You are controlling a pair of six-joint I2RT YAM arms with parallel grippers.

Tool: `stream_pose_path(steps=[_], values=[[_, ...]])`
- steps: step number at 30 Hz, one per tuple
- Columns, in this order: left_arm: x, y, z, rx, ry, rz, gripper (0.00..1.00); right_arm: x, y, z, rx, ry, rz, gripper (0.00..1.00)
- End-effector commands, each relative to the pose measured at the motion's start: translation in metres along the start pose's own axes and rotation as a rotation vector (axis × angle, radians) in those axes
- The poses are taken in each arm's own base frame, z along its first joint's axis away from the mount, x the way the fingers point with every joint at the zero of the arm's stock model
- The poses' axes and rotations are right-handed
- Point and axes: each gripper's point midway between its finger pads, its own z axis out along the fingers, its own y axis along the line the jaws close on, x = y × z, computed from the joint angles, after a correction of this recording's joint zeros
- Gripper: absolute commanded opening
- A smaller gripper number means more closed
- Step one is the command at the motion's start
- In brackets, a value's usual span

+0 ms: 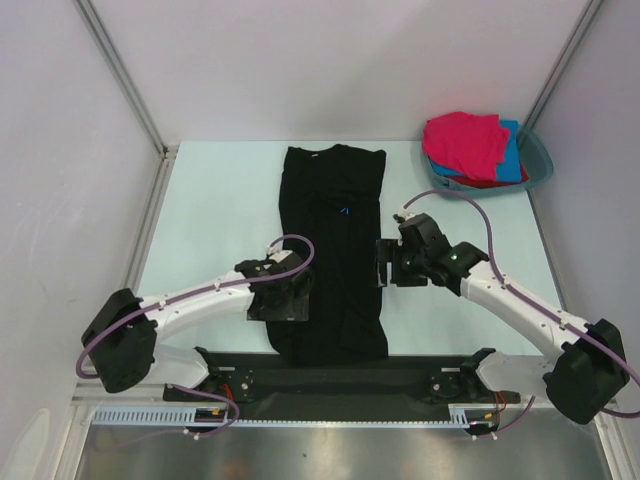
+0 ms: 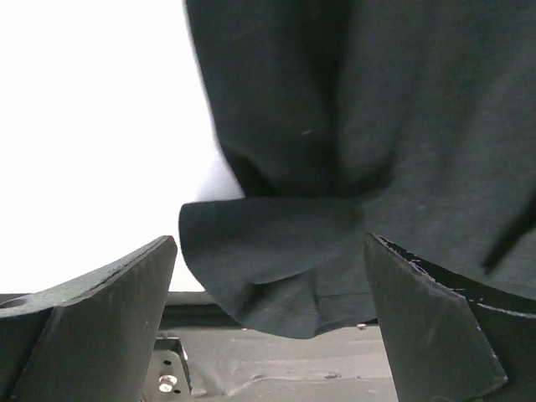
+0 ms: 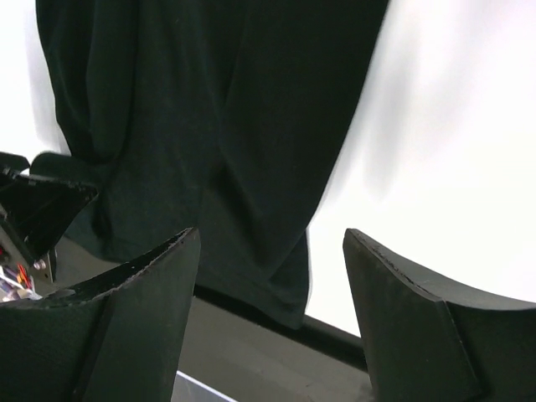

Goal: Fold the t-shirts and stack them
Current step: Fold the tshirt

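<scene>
Top external view: the black t-shirt (image 1: pixel 335 250) lies in a long strip down the middle of the surface (image 1: pixel 215 200), collar at the far end. The left jaws stand released at its near left edge, and the right jaws stand released beside its right edge. The pink t-shirt (image 1: pixel 465 140), blue t-shirt (image 1: pixel 513 160) and red t-shirt (image 1: pixel 488 182) sit piled in the teal basin (image 1: pixel 541 157), far right.

Both arms lean in toward the middle of the rig. The left arm (image 1: pixel 190 300) stretches out low to the right, elbow bent, and the left gripper (image 1: pixel 285 298) points inward with its jaws spread wide. The right arm (image 1: pixel 520 300) angles up and to the left. The right gripper (image 1: pixel 386 262) faces its twin, jaws apart too, just a bit narrower.
</scene>
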Motion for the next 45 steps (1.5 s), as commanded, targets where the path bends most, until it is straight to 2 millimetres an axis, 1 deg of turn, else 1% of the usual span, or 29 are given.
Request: stream_pose_path(steps=[1, 5, 7, 8, 10, 11, 13, 14, 16, 19, 20, 22, 23, 24, 25, 26, 31, 34, 35, 39, 40, 42, 43, 45], values=[[0.009, 0.010, 0.001, -0.029, -0.001, -0.064, 1.00, -0.001, 0.007, -0.001, -0.002, -0.021, 0.004, 0.75], [0.019, 0.013, 0.008, -0.030, 0.020, -0.068, 0.99, 0.002, 0.008, 0.001, 0.003, -0.015, 0.000, 0.75], [0.019, 0.014, 0.009, -0.034, 0.020, -0.067, 0.97, 0.003, 0.010, 0.001, 0.001, -0.011, -0.003, 0.75], [0.018, 0.015, 0.009, -0.036, 0.013, -0.066, 0.92, 0.003, 0.010, 0.002, 0.004, -0.011, -0.005, 0.75], [0.017, 0.016, 0.008, -0.038, 0.005, -0.067, 0.88, 0.003, 0.011, 0.002, 0.003, -0.011, -0.009, 0.75], [0.016, 0.016, 0.007, -0.036, 0.003, -0.066, 0.84, 0.004, 0.012, 0.003, 0.005, -0.007, -0.011, 0.75], [0.016, 0.015, 0.005, -0.032, 0.002, -0.067, 0.80, 0.005, 0.012, 0.005, 0.006, -0.003, -0.011, 0.75], [0.016, 0.015, 0.004, -0.029, 0.000, -0.068, 0.76, 0.005, 0.011, 0.006, 0.010, -0.001, -0.012, 0.75], [0.015, 0.017, 0.002, -0.029, -0.009, -0.072, 0.71, 0.007, 0.012, 0.007, 0.009, 0.004, -0.014, 0.75], [0.016, 0.020, -0.002, -0.027, -0.014, -0.083, 0.55, 0.009, 0.013, 0.010, 0.014, 0.012, -0.019, 0.75], [0.017, 0.021, -0.003, -0.026, -0.013, -0.086, 0.39, 0.010, 0.012, 0.011, 0.019, 0.014, -0.017, 0.75], [0.018, 0.023, -0.007, -0.018, -0.015, -0.092, 0.21, 0.011, 0.013, 0.012, 0.021, 0.019, -0.022, 0.75], [0.020, 0.024, -0.008, -0.015, -0.014, -0.099, 0.09, 0.012, 0.013, 0.012, 0.022, 0.021, -0.023, 0.75], [0.021, 0.024, -0.009, -0.014, -0.013, -0.102, 0.06, 0.013, 0.013, 0.013, 0.024, 0.023, -0.024, 0.75], [0.022, 0.026, -0.010, -0.016, -0.013, -0.105, 0.05, 0.014, 0.014, 0.014, 0.023, 0.026, -0.026, 0.75], [0.022, 0.028, -0.014, -0.015, -0.021, -0.110, 0.00, 0.015, 0.013, 0.015, 0.025, 0.031, -0.029, 0.75], [0.024, 0.033, -0.030, -0.018, -0.049, -0.123, 0.00, 0.019, 0.016, 0.017, 0.028, 0.044, -0.041, 0.75], [0.022, 0.033, -0.045, -0.003, -0.069, -0.130, 0.00, 0.022, 0.018, 0.018, 0.027, 0.050, -0.049, 0.75], [0.024, 0.038, -0.049, -0.011, -0.069, -0.137, 0.00, 0.025, 0.018, 0.018, 0.029, 0.057, -0.054, 0.75], [0.027, 0.038, -0.064, 0.010, -0.079, -0.138, 0.00, 0.030, 0.022, 0.018, 0.023, 0.067, -0.061, 0.75], [0.026, 0.036, -0.068, 0.025, -0.082, -0.136, 0.00, 0.030, 0.023, 0.018, 0.019, 0.065, -0.062, 0.75], [0.026, 0.034, -0.076, 0.049, -0.083, -0.132, 0.00, 0.035, 0.026, 0.018, 0.015, 0.078, -0.070, 0.75], [0.026, 0.029, -0.080, 0.070, -0.085, -0.116, 0.00, 0.038, 0.028, 0.018, 0.002, 0.092, -0.074, 0.75], [0.027, 0.023, -0.083, 0.101, -0.081, -0.098, 0.00, 0.043, 0.035, 0.020, -0.032, 0.112, -0.081, 0.75]])
